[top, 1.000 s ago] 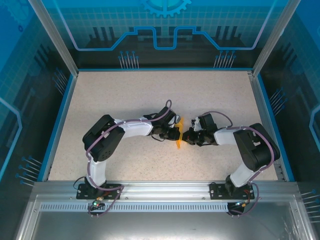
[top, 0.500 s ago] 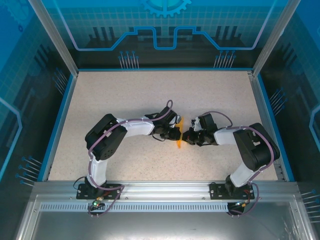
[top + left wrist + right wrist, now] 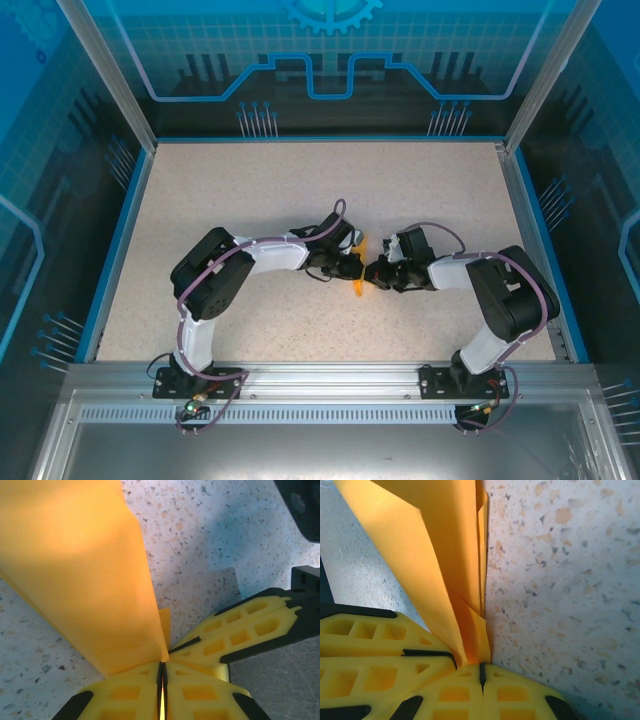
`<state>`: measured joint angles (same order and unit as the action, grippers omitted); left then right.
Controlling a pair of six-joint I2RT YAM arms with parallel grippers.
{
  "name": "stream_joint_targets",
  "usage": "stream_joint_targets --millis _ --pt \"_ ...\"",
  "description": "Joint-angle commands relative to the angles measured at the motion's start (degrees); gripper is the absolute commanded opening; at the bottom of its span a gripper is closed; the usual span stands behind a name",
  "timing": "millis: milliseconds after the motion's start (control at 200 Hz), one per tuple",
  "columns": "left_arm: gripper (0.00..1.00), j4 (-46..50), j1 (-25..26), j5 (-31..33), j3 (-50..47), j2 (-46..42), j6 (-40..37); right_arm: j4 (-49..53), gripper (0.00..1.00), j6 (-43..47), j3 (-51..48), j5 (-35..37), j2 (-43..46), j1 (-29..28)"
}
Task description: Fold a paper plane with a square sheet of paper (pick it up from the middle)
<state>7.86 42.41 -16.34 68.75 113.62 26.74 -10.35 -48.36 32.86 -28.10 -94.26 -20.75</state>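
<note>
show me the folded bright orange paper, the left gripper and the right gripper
folded bright orange paper (image 3: 75,570), left wrist view, on its broad flat flap
left gripper (image 3: 162,675), left wrist view, seam between its fingertips, shut on the paper
right gripper (image 3: 481,675), right wrist view, seam between its fingertips, shut on the paper

The folded sheet of paper (image 3: 75,570) just ahead of my left gripper (image 3: 163,666) is thin orange paper, smooth and matt, with sharp creases and layered edges. The fingers (image 3: 130,692) of that gripper are matt yellow plastic moulded into an open lattice of ribs, edged with smooth black plastic, and my right gripper (image 3: 481,666) is made of the same two plastics. Under both grippers the table (image 3: 210,530) has a matt, finely grainy, stone-like finish, pale with dark and tan speckles.
</note>
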Motion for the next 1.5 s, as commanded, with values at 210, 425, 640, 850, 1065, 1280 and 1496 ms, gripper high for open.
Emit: stream_joint_targets --millis 210,425,640,850,1065,1280,1496 --pt "0.08 -1.38 -0.40 -2.91 -1.16 2.10 -0.27 -0.59 0.01 0.50 -1.79 -0.49 -0.85 0.09" --pt "0.05 -2.02 -0.58 -3.52 -1.65 3.48 -0.54 -0.71 0.00 0.21 -1.84 -0.49 0.16 0.19" --pt "0.05 -2.57 -0.79 -4.13 -1.95 3.86 -0.89 -0.48 0.00 -0.03 -1.57 -0.77 1.59 0.70" --pt "0.05 -3.21 -0.94 -4.92 -2.64 3.49 -1.38 4.45 0.00 2.84 0.85 -0.70 5.34 3.71" --pt "0.04 -4.37 -0.93 -5.66 -3.59 2.77 -2.50 6.81 0.03 5.92 5.50 -1.27 3.82 5.85" --pt "0.03 -3.26 -0.93 -5.90 -3.23 2.66 -4.23 7.33 0.10 8.95 11.74 -3.26 -1.45 6.89" --pt "0.03 -2.76 -0.91 -5.90 -3.32 2.61 -5.03 8.15 0.17 10.62 15.37 -4.47 -6.55 6.93"
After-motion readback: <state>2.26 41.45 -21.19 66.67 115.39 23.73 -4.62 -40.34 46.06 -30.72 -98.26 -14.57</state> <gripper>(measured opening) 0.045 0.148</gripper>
